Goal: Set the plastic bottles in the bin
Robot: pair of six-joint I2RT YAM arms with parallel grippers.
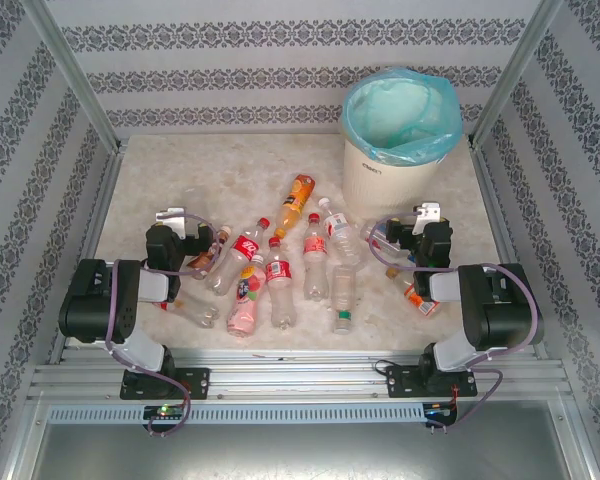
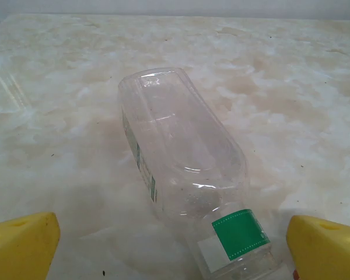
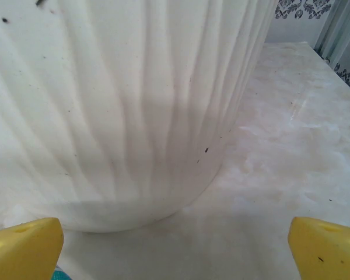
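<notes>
Several plastic bottles lie scattered mid-table: an orange one (image 1: 297,195), a pink one (image 1: 244,306), red-labelled ones (image 1: 279,276) and clear ones (image 1: 342,236). The off-white bin (image 1: 400,150) with its turquoise bag stands at the back right. My left gripper (image 1: 178,216) is left of the pile, open. In the left wrist view a clear bottle with a green label (image 2: 181,169) lies on the table just ahead of the open left gripper (image 2: 172,252), untouched, its neck end between the yellow fingertips (image 2: 20,245). My right gripper (image 1: 426,214) is open beside the bin, facing its ribbed wall (image 3: 122,116).
One small bottle with an orange label (image 1: 421,298) lies beside the right arm's forearm, and another clear one (image 1: 195,312) by the left arm. Patterned walls and metal posts (image 1: 75,80) close in the marble table (image 1: 210,170).
</notes>
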